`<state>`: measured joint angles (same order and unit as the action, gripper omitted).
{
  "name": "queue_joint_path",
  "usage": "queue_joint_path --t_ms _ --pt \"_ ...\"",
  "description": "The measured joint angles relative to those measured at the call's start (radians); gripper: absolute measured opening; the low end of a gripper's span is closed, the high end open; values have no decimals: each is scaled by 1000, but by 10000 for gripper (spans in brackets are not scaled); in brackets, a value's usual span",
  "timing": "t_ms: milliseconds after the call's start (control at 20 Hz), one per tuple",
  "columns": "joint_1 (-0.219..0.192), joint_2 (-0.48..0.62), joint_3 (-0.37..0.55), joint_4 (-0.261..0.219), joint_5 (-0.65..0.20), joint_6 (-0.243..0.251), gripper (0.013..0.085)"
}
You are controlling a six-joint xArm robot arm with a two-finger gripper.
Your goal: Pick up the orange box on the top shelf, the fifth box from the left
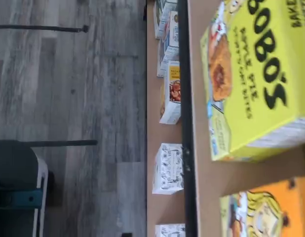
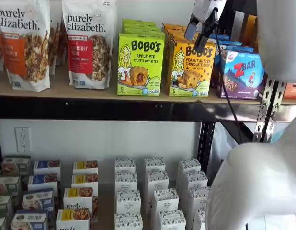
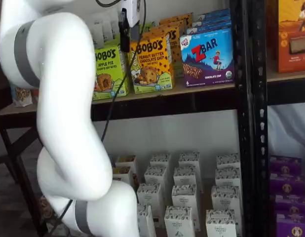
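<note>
The orange box (image 2: 191, 67) stands upright on the top shelf (image 2: 90, 91), between a lime-green carton and a blue box; it also shows in a shelf view (image 3: 152, 61). In the wrist view only its corner (image 1: 271, 210) shows, on the tan board (image 1: 204, 148) behind the black rail (image 1: 186, 123). My gripper (image 2: 204, 34) hangs in front of the orange box's top edge, with a cable beside it. In a shelf view (image 3: 124, 29) it is between the green and orange cartons' tops. The fingers show side-on, with a gap visible and no box held.
The lime-green Apple Pie carton (image 2: 140, 64) stands just left of the orange box, the blue ZBar box (image 2: 241, 74) just right. Granola bags (image 2: 88, 43) stand further left. Small white boxes (image 2: 157, 191) fill the lower level. A perforated upright (image 2: 265, 110) stands at the right.
</note>
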<state>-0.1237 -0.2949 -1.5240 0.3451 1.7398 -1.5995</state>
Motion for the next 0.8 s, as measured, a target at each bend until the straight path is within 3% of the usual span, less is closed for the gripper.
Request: queue_joint_path --t_ms 400,800 --pt "-62 109 -109 38 33 -49 850" --pt "-83 158 -150 25 9 -76 850"
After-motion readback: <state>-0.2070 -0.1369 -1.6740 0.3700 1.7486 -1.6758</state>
